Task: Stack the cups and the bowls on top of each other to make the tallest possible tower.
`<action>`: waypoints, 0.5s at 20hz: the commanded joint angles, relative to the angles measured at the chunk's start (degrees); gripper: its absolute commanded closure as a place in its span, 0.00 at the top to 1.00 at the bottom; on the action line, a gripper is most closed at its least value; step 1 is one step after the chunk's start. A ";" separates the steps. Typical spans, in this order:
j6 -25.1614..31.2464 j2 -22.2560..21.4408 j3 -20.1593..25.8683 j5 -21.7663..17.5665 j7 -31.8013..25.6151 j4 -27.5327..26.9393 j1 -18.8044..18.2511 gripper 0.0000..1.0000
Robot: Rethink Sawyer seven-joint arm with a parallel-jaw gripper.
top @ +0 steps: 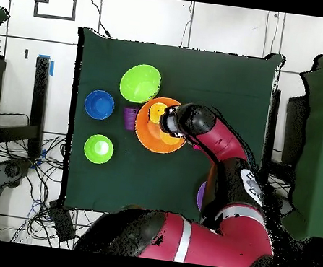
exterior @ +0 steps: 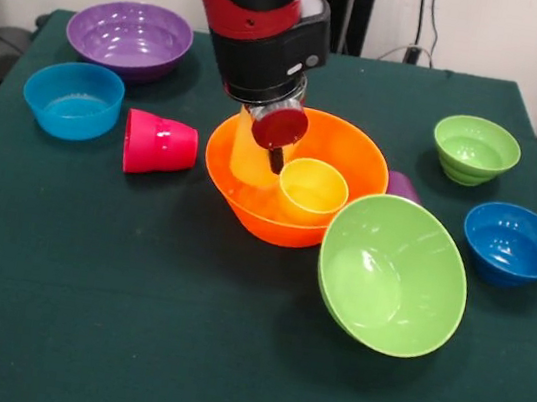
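1. The purple cup (exterior: 403,186), right of centre in the front view, shows only a sliver behind the orange bowl (exterior: 247,208) and the large green bowl (exterior: 394,275).
2. The hand (exterior: 275,157) is masked by the arm's head; its fingers cannot be made out.
3. In the overhead view the arm (top: 214,142) covers the right of the tabletop (top: 200,79), hiding several bowls there.
4. The arm is cut off by the front view's top edge.
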 commanded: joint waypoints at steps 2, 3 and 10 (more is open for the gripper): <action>5.26 5.97 8.11 -0.72 -0.83 -2.18 -0.91 0.00; 5.71 6.63 8.33 -0.74 -0.97 -2.89 -1.16 0.00; 7.61 8.85 9.00 -1.30 -1.99 -5.57 -2.43 0.00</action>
